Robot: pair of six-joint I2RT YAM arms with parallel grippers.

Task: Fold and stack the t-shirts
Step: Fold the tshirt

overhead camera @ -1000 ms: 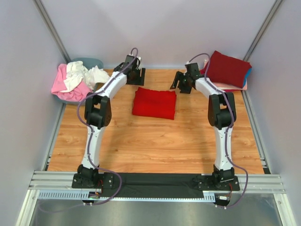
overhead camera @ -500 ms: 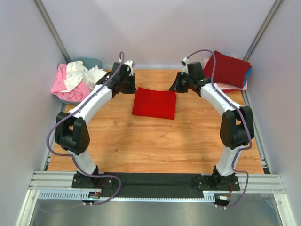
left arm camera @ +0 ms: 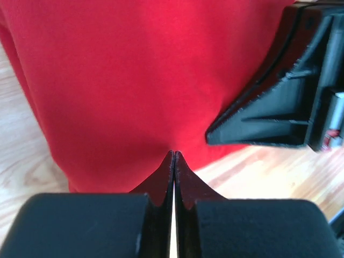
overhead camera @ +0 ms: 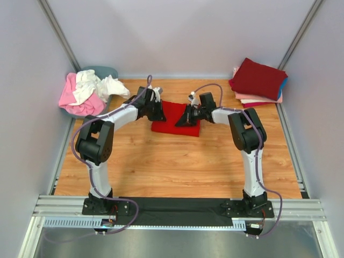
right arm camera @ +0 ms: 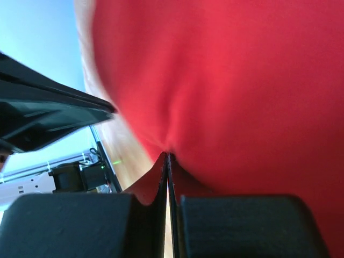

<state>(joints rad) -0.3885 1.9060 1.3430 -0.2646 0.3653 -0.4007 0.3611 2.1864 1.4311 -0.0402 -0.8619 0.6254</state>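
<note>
A bright red t-shirt (overhead camera: 173, 124), folded into a rectangle, lies on the wooden table at centre back. My left gripper (overhead camera: 160, 113) is shut over its left part, and the left wrist view shows the fingertips (left arm camera: 174, 157) over smooth red cloth (left arm camera: 123, 80). My right gripper (overhead camera: 183, 120) is shut on the shirt's middle, where red cloth (right arm camera: 242, 80) gathers into its tips (right arm camera: 167, 157). The two grippers are close together, and the right gripper (left arm camera: 279, 107) shows in the left wrist view. A dark red t-shirt (overhead camera: 259, 78) tops a folded stack at the back right.
A grey tub (overhead camera: 105, 71) at the back left holds crumpled pink (overhead camera: 75, 95) and white (overhead camera: 102, 85) shirts. Pink and blue layers (overhead camera: 269, 99) lie under the dark red one. Grey walls and metal rails enclose the table.
Both arms swung in from the back of the table onto the bright red t-shirt. Both grippers went from open to shut over its cloth.
</note>
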